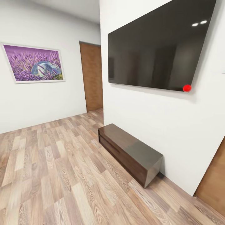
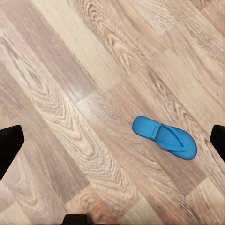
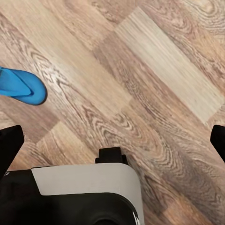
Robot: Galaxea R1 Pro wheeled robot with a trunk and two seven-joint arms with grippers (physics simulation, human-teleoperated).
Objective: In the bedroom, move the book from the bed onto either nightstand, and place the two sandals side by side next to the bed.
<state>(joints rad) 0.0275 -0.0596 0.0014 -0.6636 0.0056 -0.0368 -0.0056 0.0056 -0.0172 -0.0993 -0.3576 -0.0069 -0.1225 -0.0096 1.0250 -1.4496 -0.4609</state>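
From the head, a light wood-plank floor (image 1: 56,175) runs to a white wall carrying a large black wall screen (image 1: 156,47), with a low dark brown wooden cabinet (image 1: 129,153) below it and a purple lavender picture (image 1: 32,62) further left. At the left wrist, one bright blue flat sandal (image 2: 164,138) lies flat on the planks between the wide-spread left fingers (image 2: 9,145). At the right wrist, a blue sandal's end (image 3: 21,86) lies near the robot's grey-and-black base (image 3: 79,197); the right fingers (image 3: 9,145) stand wide, empty.

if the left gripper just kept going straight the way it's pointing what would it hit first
Most likely bare wood-plank floor. The left gripper points down at the planks, and the blue sandal lies off to one side of its centre line, so it would probably be missed. Depth is hard to judge.
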